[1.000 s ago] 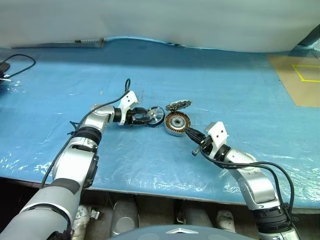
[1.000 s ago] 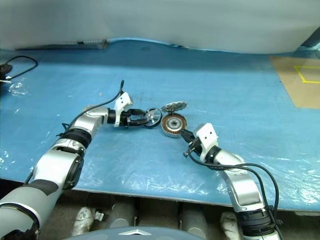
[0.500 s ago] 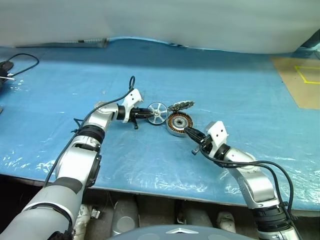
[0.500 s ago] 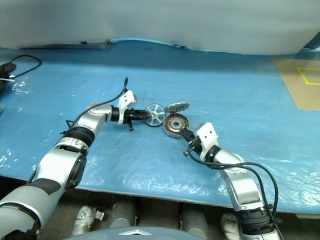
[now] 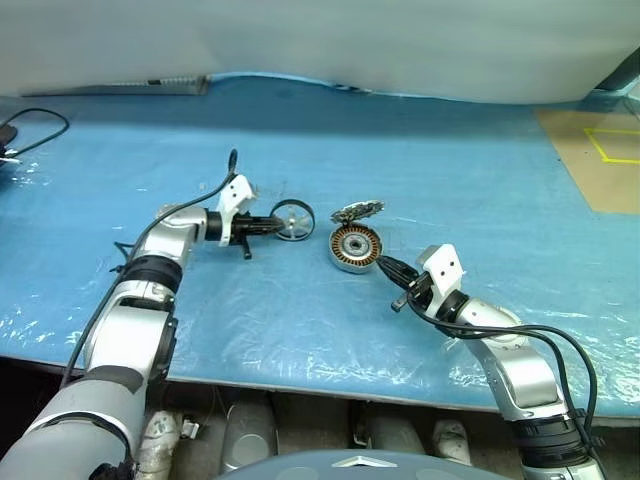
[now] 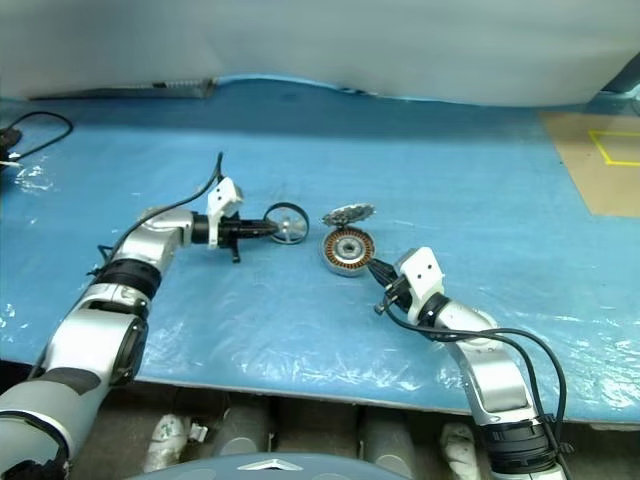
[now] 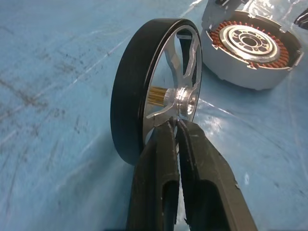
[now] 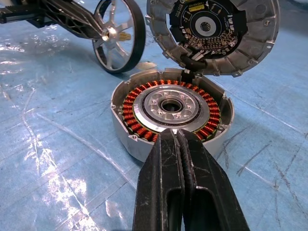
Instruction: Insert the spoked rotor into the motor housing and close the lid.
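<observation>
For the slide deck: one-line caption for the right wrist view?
Shut right hand at the housing, lid open; left hand grips the rotor.

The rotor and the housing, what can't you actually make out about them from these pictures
- Spoked rotor: its far face is turned away in the left wrist view; the left gripper, shut on a spoke, covers part of the near face.
- Motor housing: the right gripper hides its near wall, so contact there is unclear.
- Lid: the frame edge crops its top; board lettering is too small.
</observation>
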`<state>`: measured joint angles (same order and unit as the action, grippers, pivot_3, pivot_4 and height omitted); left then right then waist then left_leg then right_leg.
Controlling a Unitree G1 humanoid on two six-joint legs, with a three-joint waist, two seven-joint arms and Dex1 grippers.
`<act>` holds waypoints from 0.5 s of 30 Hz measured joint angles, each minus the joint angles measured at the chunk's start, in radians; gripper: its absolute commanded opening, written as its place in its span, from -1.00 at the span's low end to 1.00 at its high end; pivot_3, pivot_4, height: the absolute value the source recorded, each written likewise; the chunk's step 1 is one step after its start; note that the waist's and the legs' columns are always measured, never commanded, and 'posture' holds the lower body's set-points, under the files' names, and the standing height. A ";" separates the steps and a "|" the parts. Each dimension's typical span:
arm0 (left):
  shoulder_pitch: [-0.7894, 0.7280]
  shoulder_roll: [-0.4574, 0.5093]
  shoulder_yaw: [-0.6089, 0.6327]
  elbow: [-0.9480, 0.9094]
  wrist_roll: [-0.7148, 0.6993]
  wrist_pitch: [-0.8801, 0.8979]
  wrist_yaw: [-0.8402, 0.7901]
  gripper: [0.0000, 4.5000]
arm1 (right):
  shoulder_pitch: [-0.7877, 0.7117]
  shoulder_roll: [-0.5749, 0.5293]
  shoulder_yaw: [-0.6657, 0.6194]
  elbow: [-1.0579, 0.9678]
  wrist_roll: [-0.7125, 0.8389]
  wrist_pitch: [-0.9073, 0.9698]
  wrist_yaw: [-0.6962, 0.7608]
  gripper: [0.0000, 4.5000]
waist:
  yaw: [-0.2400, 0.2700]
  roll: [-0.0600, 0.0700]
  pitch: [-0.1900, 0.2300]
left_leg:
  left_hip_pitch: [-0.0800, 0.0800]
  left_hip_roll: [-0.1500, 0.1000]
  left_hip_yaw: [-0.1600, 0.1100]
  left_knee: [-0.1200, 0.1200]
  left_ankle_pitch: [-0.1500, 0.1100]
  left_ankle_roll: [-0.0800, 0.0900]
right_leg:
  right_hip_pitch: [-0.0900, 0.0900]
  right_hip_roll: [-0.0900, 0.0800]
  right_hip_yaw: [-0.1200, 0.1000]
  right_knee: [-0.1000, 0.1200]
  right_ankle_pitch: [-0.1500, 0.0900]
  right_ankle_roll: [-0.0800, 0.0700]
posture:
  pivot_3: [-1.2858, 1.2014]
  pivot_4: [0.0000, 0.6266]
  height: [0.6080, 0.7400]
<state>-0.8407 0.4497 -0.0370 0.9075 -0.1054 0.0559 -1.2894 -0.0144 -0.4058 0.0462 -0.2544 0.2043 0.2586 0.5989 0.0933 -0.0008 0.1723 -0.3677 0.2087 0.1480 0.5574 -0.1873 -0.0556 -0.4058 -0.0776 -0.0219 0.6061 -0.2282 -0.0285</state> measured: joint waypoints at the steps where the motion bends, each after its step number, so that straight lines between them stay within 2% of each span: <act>1: 0.024 0.017 0.004 -0.033 -0.017 0.032 -0.023 -1.00 | 0.001 -0.001 0.000 0.000 0.000 0.000 0.002 -1.00 | 0.000 0.000 0.000 | 0.000 0.000 0.000 0.000 0.000 0.000 | 0.000 0.000 0.000 0.000 0.000 0.000 | 0.03 -0.52 1.00; 8: 0.175 0.137 0.011 -0.293 -0.146 0.305 -0.176 -1.00 | 0.023 -0.004 -0.005 -0.004 0.000 0.002 0.008 -1.00 | 0.000 0.001 0.000 | -0.001 0.000 0.001 -0.002 0.000 0.000 | -0.002 0.000 0.000 0.000 0.000 -0.001 | 0.03 -0.52 1.00; 13: 0.200 0.172 0.003 -0.346 -0.168 0.391 -0.209 -1.00 | 0.024 -0.004 -0.005 -0.005 0.000 0.002 0.008 -1.00 | 0.001 0.001 0.001 | -0.001 0.000 0.001 -0.001 0.000 0.000 | -0.002 0.000 0.000 -0.001 -0.001 -0.001 | 0.03 -0.52 1.00; 14: 0.200 0.171 0.001 -0.345 -0.167 0.391 -0.206 -0.76 | 0.024 -0.004 -0.004 -0.005 0.000 0.002 0.008 -1.00 | 0.001 0.001 0.001 | -0.001 0.000 0.001 -0.001 0.000 0.000 | -0.002 0.000 0.000 -0.001 -0.001 -0.001 | 0.03 -0.52 1.00; 15: 0.199 0.168 -0.002 -0.343 -0.166 0.391 -0.205 -0.65 | 0.023 -0.004 -0.004 -0.005 0.000 0.002 0.008 -1.00 | 0.000 0.001 0.001 | -0.001 0.000 0.001 -0.001 0.000 0.000 | -0.002 0.000 0.000 -0.001 -0.001 -0.001 | 0.03 -0.52 1.00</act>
<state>-0.6422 0.6178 -0.0394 0.5646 -0.2717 0.4472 -1.4940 0.0090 -0.4099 0.0421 -0.2591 0.2043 0.2611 0.6070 0.0935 -0.0002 0.1728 -0.3684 0.2091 0.1493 0.5562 -0.1873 -0.0555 -0.4074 -0.0776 -0.0214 0.6056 -0.2287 -0.0293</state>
